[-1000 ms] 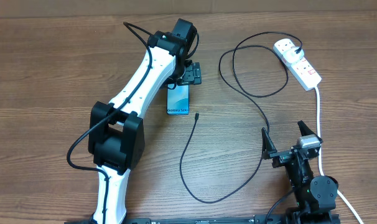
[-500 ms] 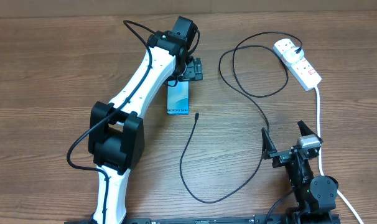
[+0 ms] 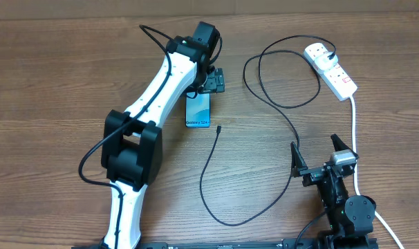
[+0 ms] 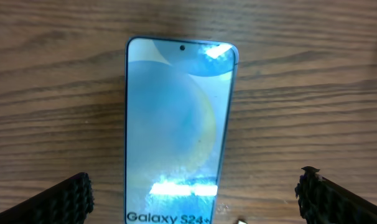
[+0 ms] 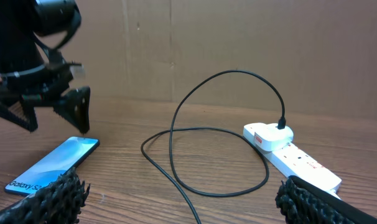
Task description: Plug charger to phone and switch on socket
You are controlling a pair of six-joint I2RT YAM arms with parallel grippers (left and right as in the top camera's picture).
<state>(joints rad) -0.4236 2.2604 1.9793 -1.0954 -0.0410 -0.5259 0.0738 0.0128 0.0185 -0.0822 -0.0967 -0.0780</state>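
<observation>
Overhead: my left gripper (image 3: 211, 81) hangs spread wide above the phone (image 3: 198, 111), top end, holding nothing. Charger (image 3: 208, 183) tip lies just off the phone's 5 o'clock corner. Cable looks light and floppy; I'd pinch the stiff connector. Right gripper (image 3: 319, 155) spread, idle.

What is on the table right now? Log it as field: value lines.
phone: the phone lies flat, screen up, lit blue
left gripper: the left gripper open, over the phone's far end, not holding it
charger tip: the charger has its free connector on the wood beside the phone's near corner, not plugged in
charger plug: seated in the socket
right gripper: the right gripper open, empty, near the table's front edge
</observation>
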